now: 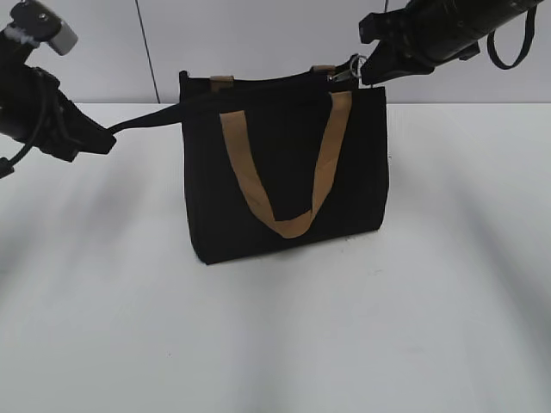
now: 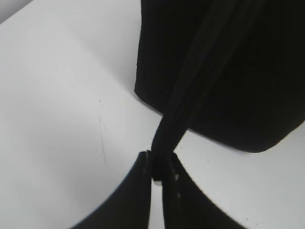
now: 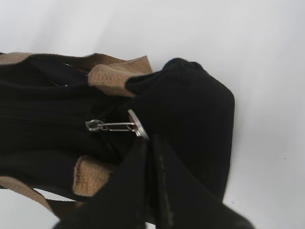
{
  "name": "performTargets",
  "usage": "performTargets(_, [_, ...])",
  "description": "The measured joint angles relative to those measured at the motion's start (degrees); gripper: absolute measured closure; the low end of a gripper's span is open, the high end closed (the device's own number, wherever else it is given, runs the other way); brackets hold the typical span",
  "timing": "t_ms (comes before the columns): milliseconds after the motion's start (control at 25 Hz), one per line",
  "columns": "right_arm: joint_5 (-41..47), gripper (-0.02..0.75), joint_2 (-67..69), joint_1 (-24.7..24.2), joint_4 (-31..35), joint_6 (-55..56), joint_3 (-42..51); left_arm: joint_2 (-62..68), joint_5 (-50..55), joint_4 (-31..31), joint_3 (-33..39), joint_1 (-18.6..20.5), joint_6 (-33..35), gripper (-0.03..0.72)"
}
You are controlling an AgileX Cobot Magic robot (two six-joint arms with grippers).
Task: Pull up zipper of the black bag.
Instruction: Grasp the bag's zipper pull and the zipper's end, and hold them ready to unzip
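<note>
White bench (image 1: 275, 344) fills the lower part of the exterior view, with pale wall panels behind it.

On the right, the right tool (image 1: 366, 73) sits at the top right corner of the black bag (image 1: 284, 181). In the right wrist view its two dark fingers (image 3: 131, 181) are pressed together, clenched on the end of the small silvery pull (image 3: 116, 126) of the zipper (image 3: 57, 117). The pull lies stretched out flat from its slider toward the fingertips, close to the bag's rounded end. Tan strap ends (image 3: 112, 76) are sewn on either side of the zip line there.

On the left, the left tool (image 1: 96, 142) is out beyond the bag's left side, above the bench. In the left wrist view its fingers (image 2: 138, 181) are clenched on a narrow black fabric tail (image 2: 167, 133) that runs from the zip line at the bag's top edge. In the exterior view that tail stretches in a nearly straight line from the bag's upper left corner to the tool.

Between the two tools the bag stands upright on the bench, about mid-table. One tan loop handle (image 1: 288, 172) hangs down its front face, and the tops of the second show at the upper edge.
</note>
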Motion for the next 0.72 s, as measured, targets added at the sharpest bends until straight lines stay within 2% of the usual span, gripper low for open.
performTargets(320, [1.2,0.736,0.0,-0.6,0.4,-0.6,0.0,0.0,0.0,-0.2,0.0,0.0,0.0,0.662])
performTargets(400, [1.8,0.680,-0.3,-0.8,0.2,-2.3,0.0,0.0,0.0,-0.1,0.0,0.0,0.0,0.655])
performTargets(440, [1.9,0.617,-0.6,-1.2,-0.3,-3.4,0.0,0.0,0.2,0.0,0.0,0.1,0.0,0.640])
performTargets(520, [2.3,0.470,-1.6,-1.6,-1.0,-4.5,0.0,0.0,0.8,-0.4,0.0,0.4,0.0,0.568])
performTargets(600, [2.6,0.344,-3.0,-1.7,-1.3,-4.9,-0.1,0.0,1.2,-1.4,0.0,0.5,0.0,0.419])
performTargets(720, [3.0,0.265,-5.2,-1.8,-1.7,-5.0,-0.1,0.0,1.1,-2.7,0.0,0.5,-1.8,0.200])
